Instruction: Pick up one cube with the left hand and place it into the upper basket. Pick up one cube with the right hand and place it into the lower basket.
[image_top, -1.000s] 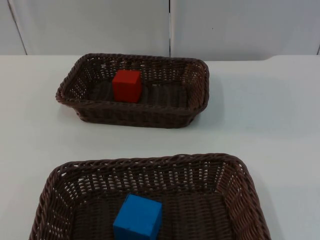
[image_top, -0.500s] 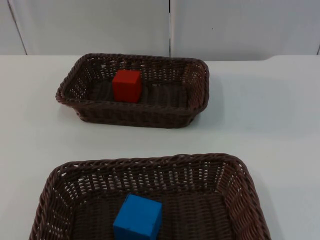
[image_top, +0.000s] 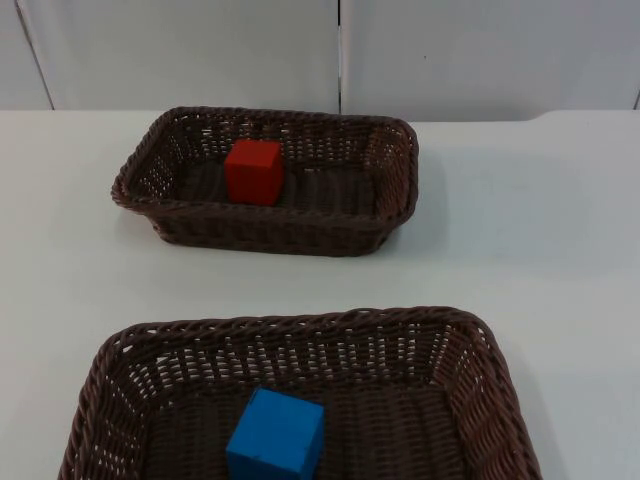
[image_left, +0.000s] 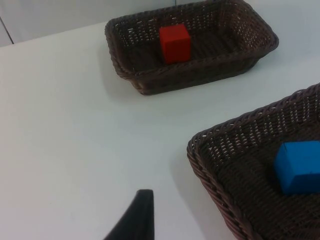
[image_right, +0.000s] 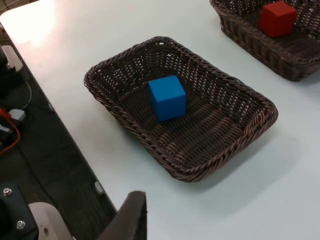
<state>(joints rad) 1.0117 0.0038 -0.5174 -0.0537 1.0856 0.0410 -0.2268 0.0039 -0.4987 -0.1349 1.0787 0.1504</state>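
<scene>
On the white worktop (image_top: 560, 230) the red cube (image_top: 252, 171) lies in the upper basket (image_top: 390, 215) and the blue cube (image_top: 276, 436) in the lower basket (image_top: 480, 345), so both placements look done. The left gripper (image_left: 136, 220) and right gripper (image_right: 127, 217) hang off to the sides holding nothing; I cannot tell how far open either is. Judging by this, the next move calls for nothing more than parking both arms.

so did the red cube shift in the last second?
No. In the top view the red cube sits at the same spot in the upper basket, left of its middle, as before.
</scene>
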